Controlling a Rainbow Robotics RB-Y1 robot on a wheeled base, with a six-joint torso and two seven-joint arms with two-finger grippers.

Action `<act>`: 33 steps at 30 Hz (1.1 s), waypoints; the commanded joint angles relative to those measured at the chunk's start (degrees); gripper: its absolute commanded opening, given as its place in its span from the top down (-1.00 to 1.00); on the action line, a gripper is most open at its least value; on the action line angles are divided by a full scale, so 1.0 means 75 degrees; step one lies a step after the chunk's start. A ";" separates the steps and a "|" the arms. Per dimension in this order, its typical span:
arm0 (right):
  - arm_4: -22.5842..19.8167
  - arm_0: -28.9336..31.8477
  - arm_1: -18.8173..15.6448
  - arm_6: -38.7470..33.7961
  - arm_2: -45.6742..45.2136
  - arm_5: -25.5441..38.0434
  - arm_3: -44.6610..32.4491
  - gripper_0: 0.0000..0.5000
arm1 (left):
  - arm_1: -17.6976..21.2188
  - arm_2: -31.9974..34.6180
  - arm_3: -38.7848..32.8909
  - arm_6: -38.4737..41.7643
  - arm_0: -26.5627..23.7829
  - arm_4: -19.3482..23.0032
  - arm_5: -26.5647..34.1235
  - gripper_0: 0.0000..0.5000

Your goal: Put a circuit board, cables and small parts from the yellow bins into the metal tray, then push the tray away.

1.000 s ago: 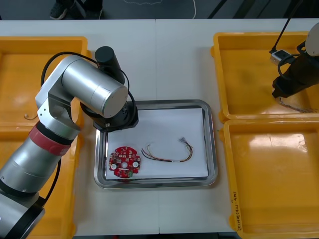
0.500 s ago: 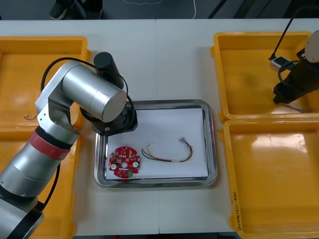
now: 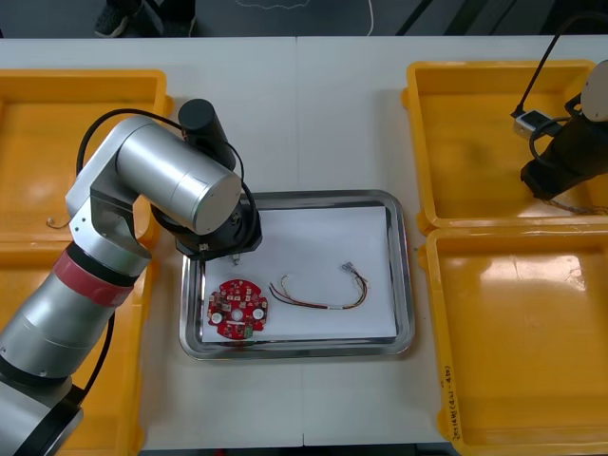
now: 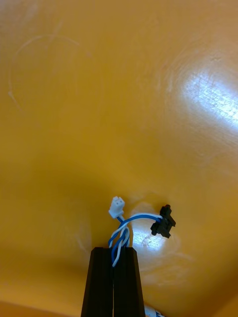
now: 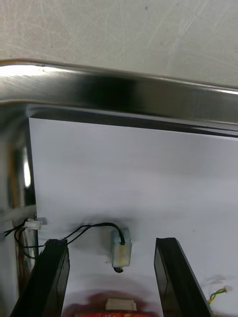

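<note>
The right gripper is down in the far right yellow plastic bin. Its black fingers are clenched on a twisted blue and white cable. The cable's free end loops out past the fingertips and carries a small white plug and a small black plug. Both plugs are close to the bin floor, but whether they touch it cannot be told. In the front view the right arm's dark wrist covers the fingertips, and only a faint loop of the cable shows on the bin floor beside it.

The left gripper hangs over the far left corner of the shiny rectangular metal tray, hidden in the front view under the arm's silver elbow. In the left wrist view its fingers stand wide apart, released, just above the tray's white liner. Between them lies a small pale block on the end of a thin black cable. The cable runs off towards the tray's left wall and is partly lost behind one finger.

A round red circuit board lies in the tray's near left part, and only its blurred edge shows between the left fingers. To its right a thin red and yellow cable curves across the liner. A small object in the far left yellow bin is too small to make out.
</note>
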 commanded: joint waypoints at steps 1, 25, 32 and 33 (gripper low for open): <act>-0.0090 0.0014 -0.0315 0.0273 -0.0283 -0.0041 -0.0097 1.00 | -0.0106 0.0147 -0.0801 -0.0699 0.0085 -0.0081 0.0456 -1.00; -0.0535 -0.0384 -0.0197 0.0448 -0.0389 0.0006 -0.1128 1.00 | 0.1148 0.1858 -0.3520 -0.0594 -0.0477 0.1314 0.1306 -1.00; -0.0606 -0.0408 0.0131 0.0413 -0.0401 -0.0252 -0.1128 1.00 | 0.2097 0.2350 -0.3414 -0.0512 -0.0747 0.2228 0.1306 -1.00; -0.0617 -0.0408 0.0178 0.0401 -0.0389 -0.0287 -0.1128 1.00 | 0.2168 0.2397 -0.3367 -0.0512 -0.0782 0.2298 0.1306 -1.00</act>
